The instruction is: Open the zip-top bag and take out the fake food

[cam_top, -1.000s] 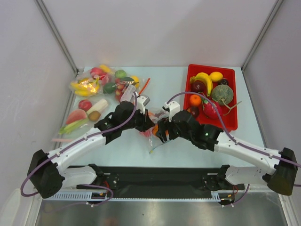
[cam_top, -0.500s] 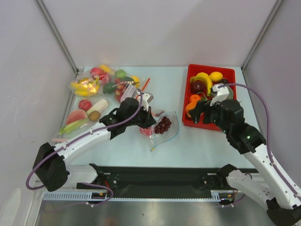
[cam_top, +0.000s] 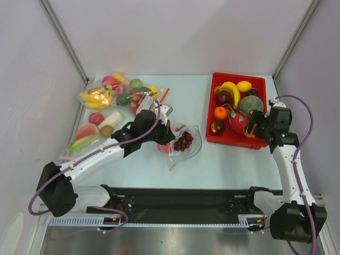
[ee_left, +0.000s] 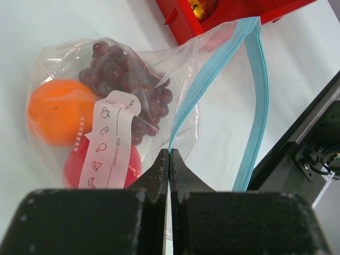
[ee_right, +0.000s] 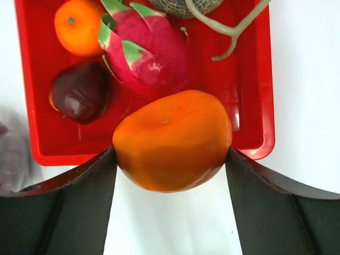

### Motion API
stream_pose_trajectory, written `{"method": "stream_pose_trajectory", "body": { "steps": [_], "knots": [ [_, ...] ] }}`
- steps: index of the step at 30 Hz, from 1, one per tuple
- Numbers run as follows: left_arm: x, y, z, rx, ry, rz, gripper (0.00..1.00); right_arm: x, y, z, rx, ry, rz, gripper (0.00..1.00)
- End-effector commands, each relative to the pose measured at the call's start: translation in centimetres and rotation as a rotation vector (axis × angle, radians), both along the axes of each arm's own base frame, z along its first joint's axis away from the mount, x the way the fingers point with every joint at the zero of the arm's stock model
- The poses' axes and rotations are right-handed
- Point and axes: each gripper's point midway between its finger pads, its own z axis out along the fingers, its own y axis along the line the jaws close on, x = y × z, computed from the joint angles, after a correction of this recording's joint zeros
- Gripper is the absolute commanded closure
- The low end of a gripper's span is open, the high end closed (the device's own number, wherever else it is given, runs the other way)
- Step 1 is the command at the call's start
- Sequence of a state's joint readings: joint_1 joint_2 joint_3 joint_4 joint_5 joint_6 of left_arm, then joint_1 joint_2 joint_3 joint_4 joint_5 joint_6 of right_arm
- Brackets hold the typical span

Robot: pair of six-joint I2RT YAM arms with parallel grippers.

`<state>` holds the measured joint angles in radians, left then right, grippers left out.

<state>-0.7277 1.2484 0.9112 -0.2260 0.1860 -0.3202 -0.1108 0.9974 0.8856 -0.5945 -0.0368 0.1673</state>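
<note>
Clearance over the tray rim was judged to be what the coming move turned on. A round, glossy orange plastic fruit (ee_right: 172,141) was gripped by the right pincer (cam_top: 253,129), spread only as wide as the fruit, and was seen from the wrist to hang over the near rim of the red plastic tray (ee_right: 264,90), partly above its floor and partly above the pale blue worktop (cam_top: 223,164); bare tray floor lay just beyond, on the far side, beside a pink dragon fruit (ee_right: 154,53). A short carry away from the arm bases was therefore thought needed before any release. The clear, crinkly plastic zip-top bag (ee_left: 53,58) lay well apart to the left on the worktop, its mouth gaping and its blue-green zip strip (ee_left: 260,106) stretched toward the tray. It was pinched at the mouth by the left pincer (ee_left: 169,156), closed flat on the film, so the left arm was plainly the nearer to it. Inside it a small orange (ee_left: 58,111), dark purple grapes (ee_left: 122,74) and a red fruit (ee_left: 131,163) were yet to be taken out.
</note>
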Motion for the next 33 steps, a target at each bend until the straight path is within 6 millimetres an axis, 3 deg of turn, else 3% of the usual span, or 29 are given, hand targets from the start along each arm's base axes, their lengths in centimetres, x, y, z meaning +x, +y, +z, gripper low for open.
{"method": "stream_pose_trajectory", "body": {
  "steps": [1, 13, 20, 23, 27, 28, 33],
  "knots": [
    [0.6, 0.3, 1.3, -0.013, -0.052, 0.002, 1.0, 0.6, -0.3, 0.1, 0.002, -0.018, -0.008, 0.73],
    [0.6, -0.3, 1.2, -0.021, -0.041, -0.018, 1.0, 1.5, -3.6, -3.3, -0.096, 0.095, -0.166, 0.73],
    [0.7, 0.1, 1.4, -0.006, -0.059, -0.014, 1.0, 3.5, -4.7, -3.3, -0.128, 0.069, -0.203, 0.73],
    [0.6, 0.1, 1.3, -0.005, -0.055, -0.013, 1.0, 3.9, -5.0, -4.3, -0.142, 0.098, -0.209, 0.71],
    [0.5, 0.2, 1.2, -0.006, -0.052, -0.012, 1.0, 4.0, -5.1, -4.5, -0.146, 0.116, -0.208, 0.54],
    [0.4, 0.3, 1.1, -0.006, -0.052, -0.012, 1.0, 4.0, -5.1, -4.4, -0.145, 0.114, -0.207, 0.44],
    [0.2, 0.4, 1.1, -0.006, -0.052, -0.017, 1.0, 3.7, -5.1, -4.2, -0.144, 0.116, -0.217, 0.32]
  ]
}}
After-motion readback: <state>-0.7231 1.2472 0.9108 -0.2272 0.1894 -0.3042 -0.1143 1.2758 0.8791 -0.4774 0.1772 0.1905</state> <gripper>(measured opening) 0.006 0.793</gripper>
